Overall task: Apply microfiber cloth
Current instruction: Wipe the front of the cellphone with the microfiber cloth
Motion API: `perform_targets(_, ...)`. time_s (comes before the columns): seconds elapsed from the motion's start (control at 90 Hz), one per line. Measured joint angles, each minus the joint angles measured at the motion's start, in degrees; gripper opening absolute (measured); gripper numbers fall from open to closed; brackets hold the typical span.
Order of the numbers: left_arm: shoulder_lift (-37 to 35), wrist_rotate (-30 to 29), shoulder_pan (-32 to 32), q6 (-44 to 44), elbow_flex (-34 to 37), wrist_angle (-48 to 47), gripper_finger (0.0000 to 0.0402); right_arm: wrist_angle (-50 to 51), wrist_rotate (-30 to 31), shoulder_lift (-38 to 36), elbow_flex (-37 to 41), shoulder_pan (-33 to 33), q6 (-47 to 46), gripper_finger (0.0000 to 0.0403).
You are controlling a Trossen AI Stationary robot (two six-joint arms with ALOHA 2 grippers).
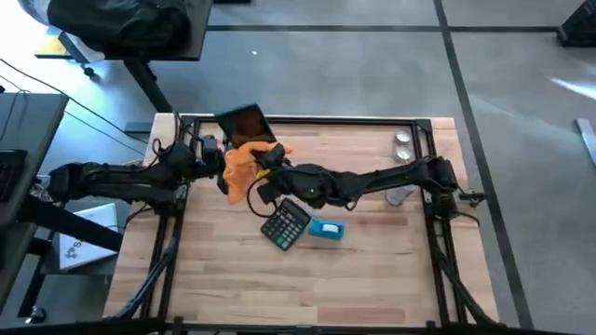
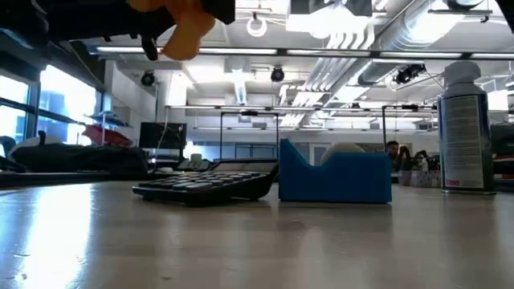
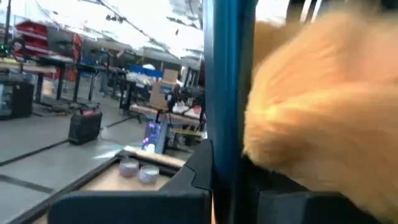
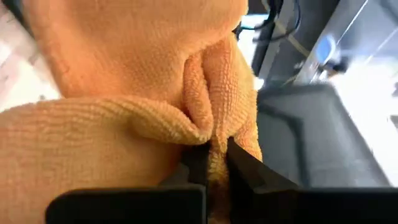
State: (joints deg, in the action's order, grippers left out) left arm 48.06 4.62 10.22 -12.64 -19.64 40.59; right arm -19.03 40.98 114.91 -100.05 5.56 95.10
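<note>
The right gripper (image 4: 211,163) pinches the microfiber cloth (image 1: 244,163) near the tabletop's far edge — wipe the teal tablet (image 1: 244,122) lightly, keeping the pinch firm.

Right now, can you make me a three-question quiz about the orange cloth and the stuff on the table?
1. Where is the microfiber cloth?
A. flat on the table
B. held up off the table
C. under the calculator

2. What colour is the small box beside the calculator?
A. blue
B. red
C. green

3. What are the right gripper's fingers doing?
A. spread wide, empty
B. pinching a cloth fold
C. pressing calculator keys

Answers: 1 B, the low view shows it hanging above the table top. 2 A, blue in both the high and low views. 3 B, the right wrist view shows the fold clamped.
</note>
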Motion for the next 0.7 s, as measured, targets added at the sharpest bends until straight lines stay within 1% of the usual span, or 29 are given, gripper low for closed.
perform_targets(0.2, 2.27, -1.17, -0.96, 1.4, 0.12, 1.49, 0.0005, -15.49, -6.82, -0.04, -0.48, -2.44, 15.22, 0.0)
perform_targets(0.256, 2.57, -1.11, -1.06, 1.18, 0.22, 0.82, 0.0005, -16.8, -7.67, -0.12, -1.93, -2.88, 17.48, 0.0)
perform_targets(0.344, 2.9, -1.13, -1.07, 0.98, 0.22, 1.71, 0.0005, -16.66, -8.54, -0.17, -4.65, -3.46, 17.94, 0.0)
perform_targets(0.411, 2.91, -1.09, -1.07, 0.71, 0.22, 1.75, 0.0005, -15.63, -8.27, -0.17, -6.64, -3.67, 17.61, 0.0)
perform_targets(0.511, 2.22, 0.0, -1.14, 0.77, 0.22, 1.7, 0.0005, -11.41, -6.64, -0.28, -8.38, -3.39, 13.54, 0.0)
perform_targets(0.622, -0.65, -0.12, -1.44, 1.96, 0.28, 1.02, 0.0005, -0.78, -5.41, -0.47, -7.86, -2.93, 7.02, 0.0)
perform_targets(0.7, -4.12, -0.07, -1.7, 2.03, 0.37, -1.92, 0.0005, 7.56, -7.23, -0.98, -6.53, -2.78, -0.09, 0.0)
